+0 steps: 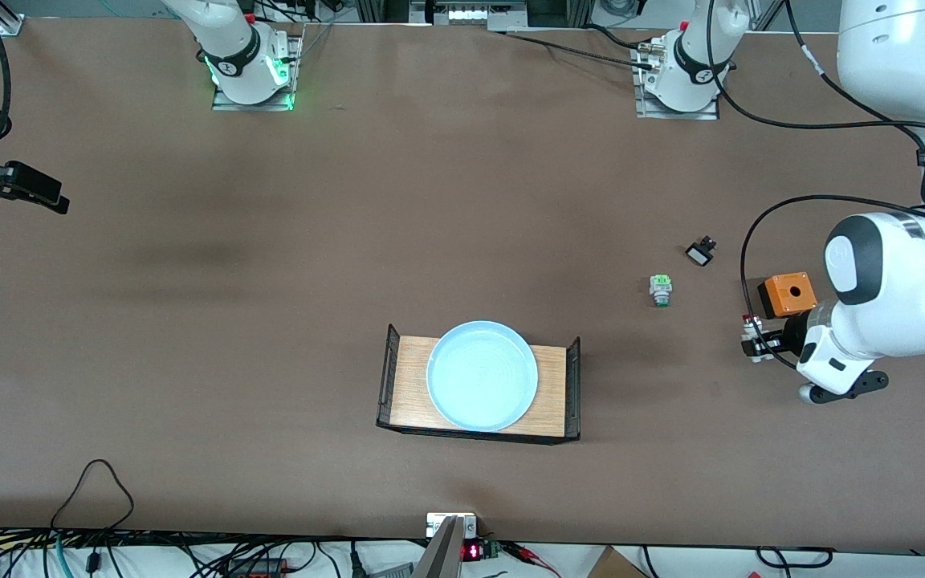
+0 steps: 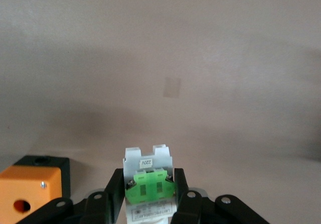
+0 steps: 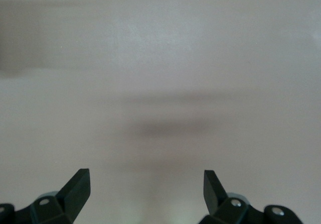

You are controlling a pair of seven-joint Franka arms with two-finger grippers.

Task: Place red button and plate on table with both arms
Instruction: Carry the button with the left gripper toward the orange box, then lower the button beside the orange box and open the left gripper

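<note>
Handling notes. Red button (image 1: pixel 754 335): small, rigid switch with a plastic body, probably light; the cap is likely smooth and rounded, so the flat sides of the silver-white body look like the better purchase. It sits at the right edge of the front view, mid-height, just below the orange box (image 1: pixel 788 294) in that frame, held in the left gripper (image 2: pixel 149 194).

Left gripper: closed on the switch body. In the left wrist view the black fingers (image 2: pixel 114 191) press both sides of the white housing, and the bright green block end faces the camera. The grip looks square, not skewed. Whether the switch touches the tabletop I cannot tell.

Plate (image 1: pixel 482 375): pale blue, shallow, with a raised rim. It is likely stiff, glazed-slick and breakable, and heavier than the switch. It rests on the small wooden tray (image 1: pixel 410 385), lower centre of the front view. The rim is the only place a two-finger tool could pinch, and a rim hold may tip under the plate's weight.

Right gripper (image 3: pixel 146 184): jaws wide apart, holding nothing, over bare table; the arm waits at the left edge of the front view, upper part.

Green-capped switch (image 1: pixel 661 289) and a small black part (image 1: pixel 701 253) lie untouched, right of centre.
</note>
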